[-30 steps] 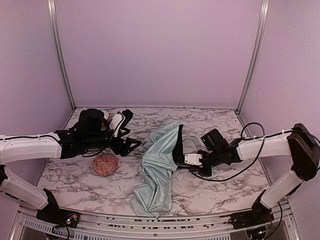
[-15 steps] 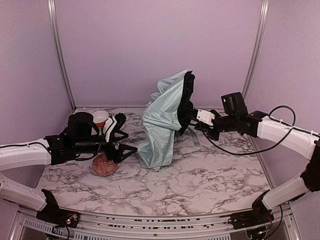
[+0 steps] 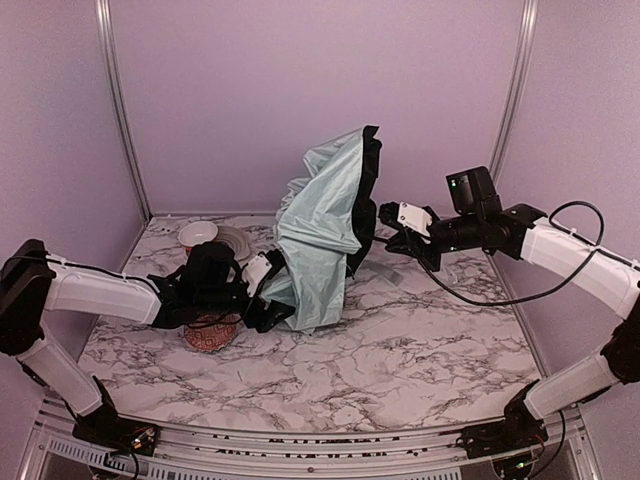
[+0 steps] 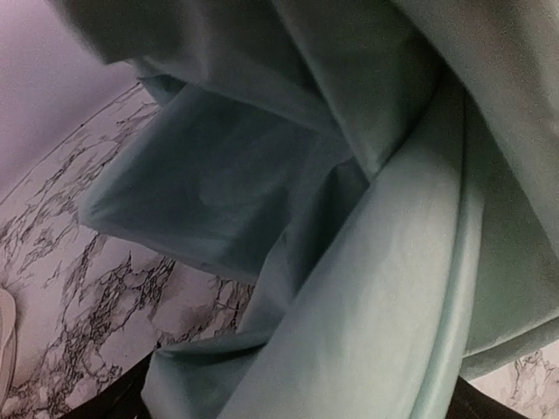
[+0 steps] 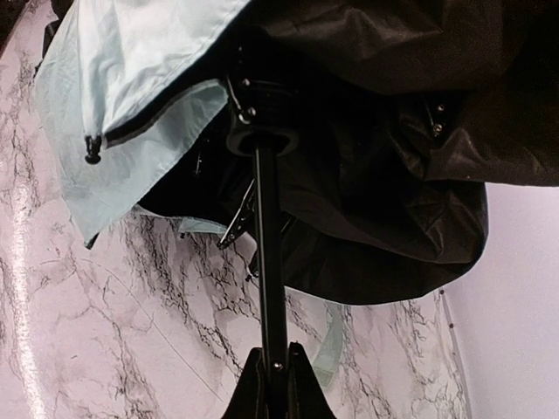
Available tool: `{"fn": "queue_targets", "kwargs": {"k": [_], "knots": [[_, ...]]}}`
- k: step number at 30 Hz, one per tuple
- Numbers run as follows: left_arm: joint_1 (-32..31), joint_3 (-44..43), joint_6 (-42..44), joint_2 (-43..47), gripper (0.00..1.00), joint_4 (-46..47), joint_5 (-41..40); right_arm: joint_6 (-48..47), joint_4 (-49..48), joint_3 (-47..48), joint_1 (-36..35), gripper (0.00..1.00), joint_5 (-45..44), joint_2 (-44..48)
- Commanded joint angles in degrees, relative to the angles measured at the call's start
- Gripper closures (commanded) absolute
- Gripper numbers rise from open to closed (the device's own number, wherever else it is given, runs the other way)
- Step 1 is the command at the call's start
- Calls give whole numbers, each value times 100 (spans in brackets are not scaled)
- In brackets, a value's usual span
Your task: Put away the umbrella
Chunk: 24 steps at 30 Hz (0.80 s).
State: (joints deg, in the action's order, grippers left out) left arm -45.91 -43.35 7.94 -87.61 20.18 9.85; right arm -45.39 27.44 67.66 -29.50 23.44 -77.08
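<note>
The umbrella hangs half-folded above the table's middle, pale mint fabric outside, black lining toward the right. My right gripper is shut on its thin black shaft, fingertips clamped on either side, holding it off the table. My left gripper sits low at the fabric's bottom left edge. In the left wrist view mint fabric fills the picture. Only dark finger tips show at the bottom corners, set wide apart, and the folds lie between them.
A red patterned bowl lies under my left forearm. A white bowl and a pale plate stand at the back left. A mint strap lies on the marble table below the shaft. Purple walls enclose the table.
The right arm raised the umbrella from lying on the table to hanging in the air. The left arm lowered its gripper, still by the red bowl, to the fabric's lower edge.
</note>
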Motion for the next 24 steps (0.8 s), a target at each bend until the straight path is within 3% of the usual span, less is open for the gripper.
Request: {"fn": "queue_targets", "kwargs": {"k": [1,5,7,11,14,17,24], "knots": [[-23,-297,-54,-315,30,1072,185,185,-74,340,18,100,578,123],[-6,-353,-46,-612,76,1642,436,118,-111,297,22,100,386,99],[15,-406,3,-826,91,1901,376,149,-242,290,32,100,325,84],[149,-652,41,-1301,93,2562,-7,124,-443,457,48,100,296,6],[324,-804,17,-1594,92,3558,-301,-204,-371,555,17,100,446,39],[482,-935,-16,-1946,87,4485,-368,-540,-302,83,-200,100,344,287],[555,-902,333,-2603,82,5549,808,-1056,-340,-1615,-860,100,254,864]]}}
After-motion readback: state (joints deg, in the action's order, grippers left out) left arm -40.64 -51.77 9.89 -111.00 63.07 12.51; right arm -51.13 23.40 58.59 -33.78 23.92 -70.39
